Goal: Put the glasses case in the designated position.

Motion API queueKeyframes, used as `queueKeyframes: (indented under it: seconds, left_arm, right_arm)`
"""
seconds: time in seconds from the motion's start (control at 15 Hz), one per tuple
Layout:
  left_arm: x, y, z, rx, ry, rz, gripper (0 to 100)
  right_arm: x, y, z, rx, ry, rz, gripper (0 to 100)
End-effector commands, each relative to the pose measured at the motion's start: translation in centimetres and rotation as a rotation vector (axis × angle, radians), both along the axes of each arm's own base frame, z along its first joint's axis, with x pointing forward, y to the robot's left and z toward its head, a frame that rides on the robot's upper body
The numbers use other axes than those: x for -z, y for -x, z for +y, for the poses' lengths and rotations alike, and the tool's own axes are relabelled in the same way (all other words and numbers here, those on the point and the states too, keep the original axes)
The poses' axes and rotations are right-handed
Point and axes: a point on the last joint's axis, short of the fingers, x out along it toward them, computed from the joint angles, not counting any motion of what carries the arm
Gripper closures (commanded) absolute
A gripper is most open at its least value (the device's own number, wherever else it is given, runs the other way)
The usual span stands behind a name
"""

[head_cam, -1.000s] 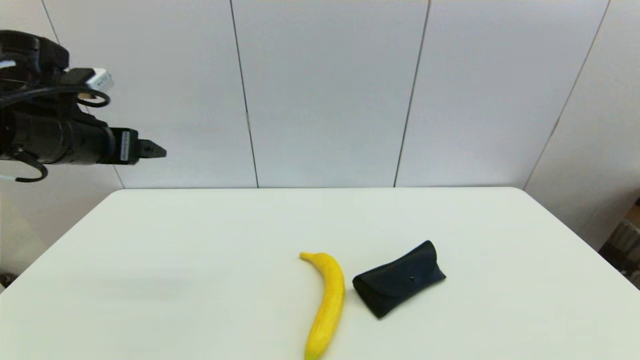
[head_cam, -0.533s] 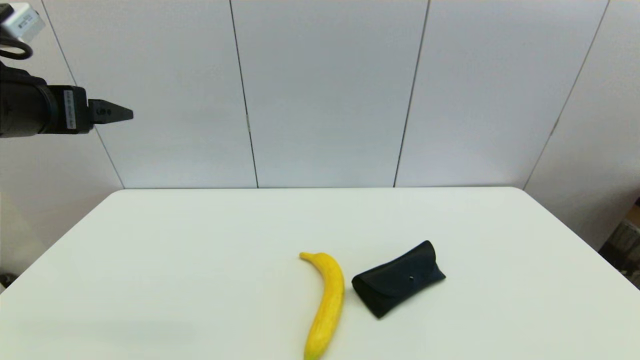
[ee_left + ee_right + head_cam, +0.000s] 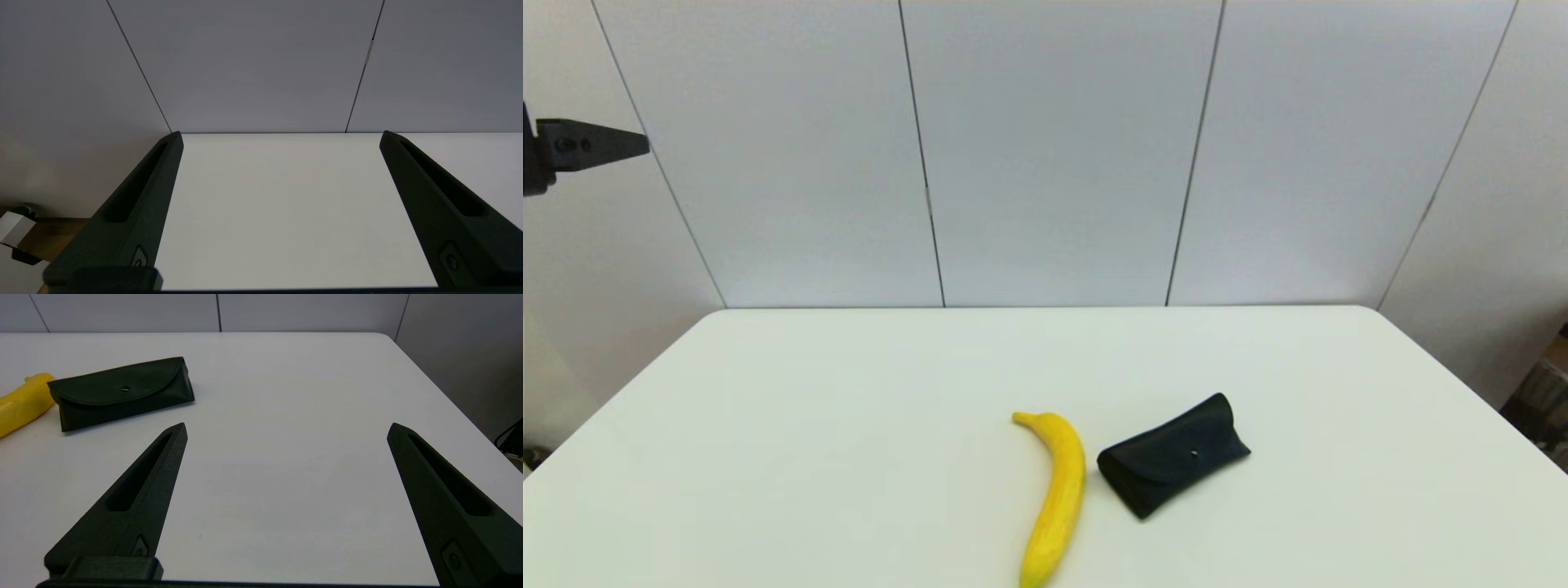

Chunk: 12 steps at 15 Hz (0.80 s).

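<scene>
I see the glasses case (image 3: 1173,456) lying flap-up on the white surface (image 3: 849,425), just right of a banana (image 3: 1055,498) (narrowly apart). My left gripper (image 3: 280,134) is raised high at the far left, fingers spread and empty. My right gripper (image 3: 286,426) hovers low, right of the case, also released.

glasses case (image 3: 1172,456): matte black leather-like material, silver metal snap | banana (image 3: 1058,496): smooth | table (image 3: 809,425): smooth white

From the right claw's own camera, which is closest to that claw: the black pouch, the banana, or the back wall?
Right gripper, open:
1. Glasses case, just ahead, off to one side.
2. Banana, beyond the case's far end.
3. Back wall, behind the table.
</scene>
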Motion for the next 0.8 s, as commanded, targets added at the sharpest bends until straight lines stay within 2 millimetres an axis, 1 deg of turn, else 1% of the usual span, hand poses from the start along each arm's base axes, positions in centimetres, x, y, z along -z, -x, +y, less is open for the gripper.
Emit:
queueKeyframes:
  seconds: [0.07, 0.53, 0.73, 0.8]
  left_arm:
    - [0.6, 3.6, 0.3, -0.021, 0.001, -0.032, 0]
    - [4.1, 9.3, 0.2, -0.026, 0.004, -0.044, 0]
    - [6.0, 11.7, 0.1, -0.03, 0.01, -0.057, 0]
    - [6.8, 12.8, 0.1, -0.028, 0.01, -0.069, 0]
  right_arm:
    - [0.0, 0.0, 0.0, 0.0, 0.0, 0.001, 0]
    - [0.0, 0.0, 0.0, 0.0, 0.0, 0.001, 0]
    - [0.0, 0.0, 0.0, 0.0, 0.0, 0.001, 0]
    - [0.0, 0.0, 0.0, 0.0, 0.0, 0.001, 0]
